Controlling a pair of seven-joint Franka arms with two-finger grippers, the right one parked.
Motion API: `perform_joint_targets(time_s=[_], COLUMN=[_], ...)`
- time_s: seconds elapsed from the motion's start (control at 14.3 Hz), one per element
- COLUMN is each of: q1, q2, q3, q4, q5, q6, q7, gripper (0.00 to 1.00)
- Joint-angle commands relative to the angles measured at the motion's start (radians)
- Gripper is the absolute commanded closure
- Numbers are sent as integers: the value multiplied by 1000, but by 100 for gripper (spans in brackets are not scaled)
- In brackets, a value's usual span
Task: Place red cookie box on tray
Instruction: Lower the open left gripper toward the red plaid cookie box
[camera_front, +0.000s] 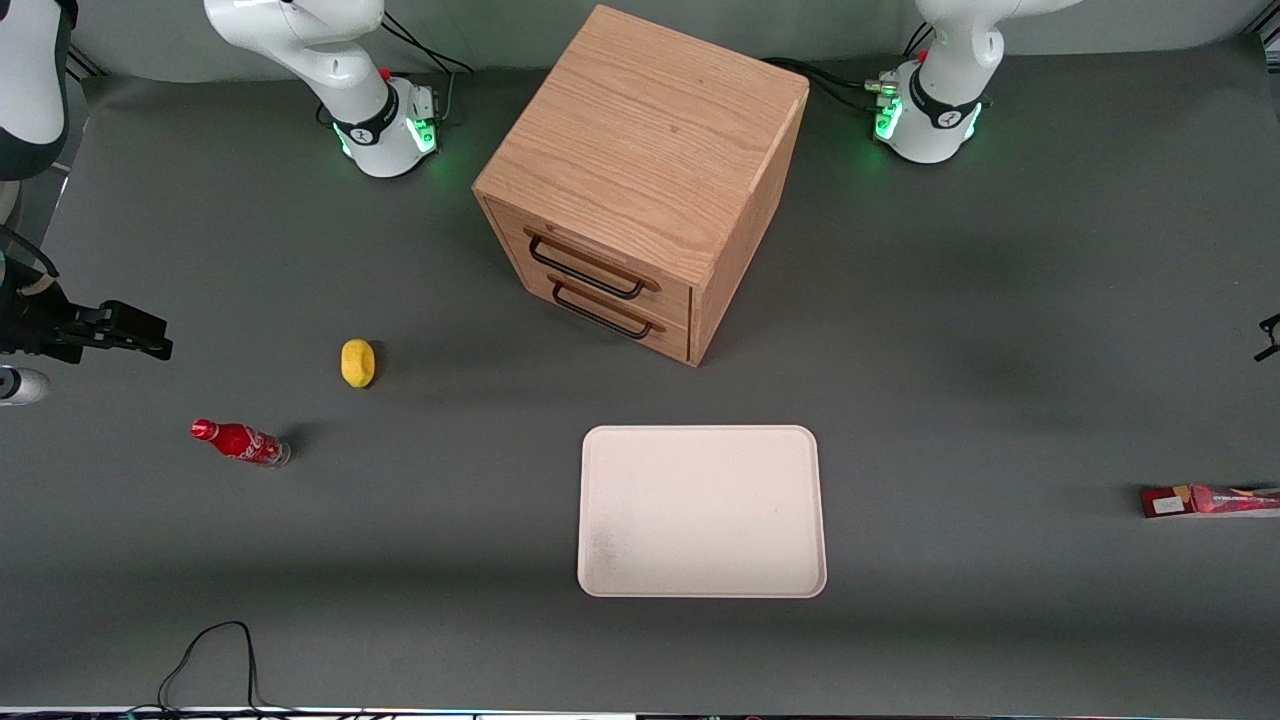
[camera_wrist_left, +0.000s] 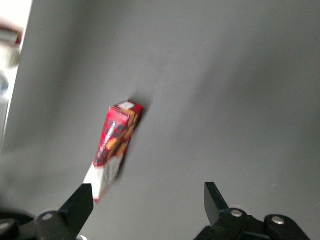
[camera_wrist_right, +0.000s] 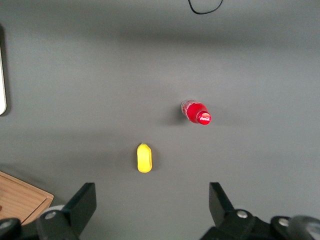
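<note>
Left wrist view: the pincer hangs above the grey counter, looking down on it, its two dark fingers spread wide with nothing between them.
Pincer and box: the red cookie box lies flat on the counter below the pincer; its white-label end shows just beside one fingertip, and the rest runs away from the pincer at a slant. No contact can be seen.
Arm pose: in the front view only the working arm's base and lowest link show; the arm leans out toward its own end of the counter, and at the frame's edge just a small dark part is visible.
Cookie box, front view: the red cookie box lies at the working arm's end of the counter, cut by the frame edge, well apart from the tray.
Tray: the cream tray sits flat mid-counter, nearer the front camera than the wooden drawer cabinet, in front of its two drawers.
Other things: a yellow lemon and a small red cola bottle lie toward the parked arm's end.
</note>
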Motion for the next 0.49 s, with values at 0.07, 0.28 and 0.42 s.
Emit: perform_joint_targets(time_s=[0.07, 0.28, 0.42], q1=[50, 103, 113], q2=[185, 346, 450], q3=[45, 42, 42], q4=[167, 328, 426], q5=[-85, -120, -147], q6=[51, 76, 86], q7=[286, 392, 449], gripper=[1, 1, 1])
